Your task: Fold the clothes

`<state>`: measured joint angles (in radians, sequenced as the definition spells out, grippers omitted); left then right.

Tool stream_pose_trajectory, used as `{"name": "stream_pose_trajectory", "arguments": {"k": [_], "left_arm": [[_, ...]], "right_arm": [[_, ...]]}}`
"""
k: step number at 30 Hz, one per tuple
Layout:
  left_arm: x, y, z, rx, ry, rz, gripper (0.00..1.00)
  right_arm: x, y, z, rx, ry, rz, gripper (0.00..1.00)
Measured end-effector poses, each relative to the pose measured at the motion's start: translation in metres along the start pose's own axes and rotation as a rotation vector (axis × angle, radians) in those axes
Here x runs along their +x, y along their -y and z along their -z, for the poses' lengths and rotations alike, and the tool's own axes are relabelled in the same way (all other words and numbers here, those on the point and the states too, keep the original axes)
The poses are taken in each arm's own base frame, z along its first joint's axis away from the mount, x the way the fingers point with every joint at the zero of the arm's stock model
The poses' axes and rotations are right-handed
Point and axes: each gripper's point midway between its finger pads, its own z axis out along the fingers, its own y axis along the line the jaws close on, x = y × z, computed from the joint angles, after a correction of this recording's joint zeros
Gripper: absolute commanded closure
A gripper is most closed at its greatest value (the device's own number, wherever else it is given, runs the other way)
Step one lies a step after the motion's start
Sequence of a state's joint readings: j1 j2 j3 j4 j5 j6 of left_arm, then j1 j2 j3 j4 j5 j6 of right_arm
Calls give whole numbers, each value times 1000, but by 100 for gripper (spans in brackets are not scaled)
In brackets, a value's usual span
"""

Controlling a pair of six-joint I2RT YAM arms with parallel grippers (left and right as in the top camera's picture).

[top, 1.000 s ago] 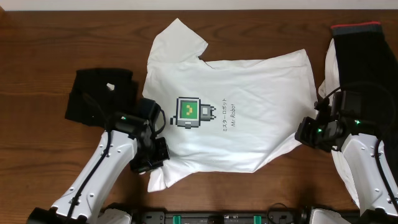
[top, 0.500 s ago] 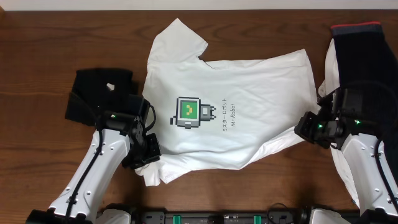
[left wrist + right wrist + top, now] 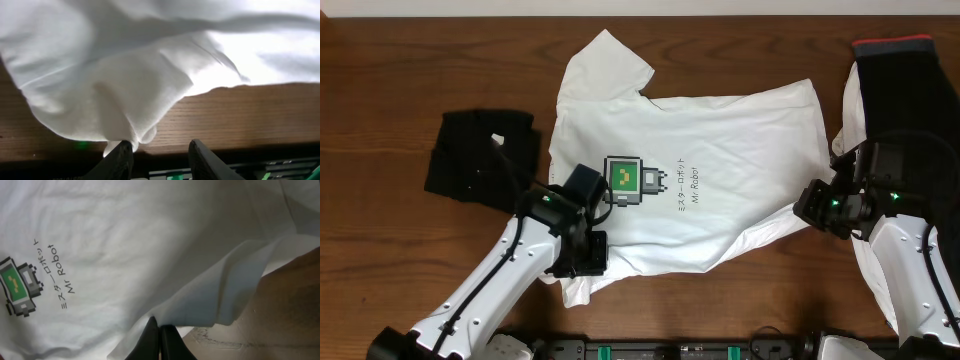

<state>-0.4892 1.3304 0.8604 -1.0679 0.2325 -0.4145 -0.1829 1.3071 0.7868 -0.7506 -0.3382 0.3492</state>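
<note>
The left tool [image 3: 161, 159], pinched shut a second ago, now stands apart beside the near sleeve [image 3: 125, 115] of the white short-sleeved logo T-shirt [image 3: 720, 150], which is spread on the brown wooden table [image 3: 420, 60]. That sleeve looks released. The right tool [image 3: 160, 337] stays clamped on the shirt's hem fold.

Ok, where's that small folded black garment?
In the overhead view the black garment lies on the left of the table, right beside the white T-shirt.

The left arm [image 3: 510, 270] covers the seven-o'clock corner of the white short-sleeved cotton T-shirt [image 3: 720, 160], the right arm [image 3: 910, 260] hides part of a plain white cloth [image 3: 865, 275] at four o'clock, and the black red-banded garment [image 3: 900, 90] at two o'clock is cut by the right edge.
</note>
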Motion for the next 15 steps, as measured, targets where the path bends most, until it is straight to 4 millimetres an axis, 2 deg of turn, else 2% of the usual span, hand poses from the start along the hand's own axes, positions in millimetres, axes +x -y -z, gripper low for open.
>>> {"name": "stream_pose_trajectory", "arguments": {"k": [6, 11, 15], "left_arm": [[7, 16, -15, -2, 10, -88, 61], [20, 15, -33, -36, -51, -107, 61], [23, 16, -35, -61, -50, -139, 60]], "right_arm": [[0, 0, 0, 0, 2, -2, 99], [0, 0, 0, 0, 1, -3, 99], [0, 0, 0, 0, 1, -3, 99]]}}
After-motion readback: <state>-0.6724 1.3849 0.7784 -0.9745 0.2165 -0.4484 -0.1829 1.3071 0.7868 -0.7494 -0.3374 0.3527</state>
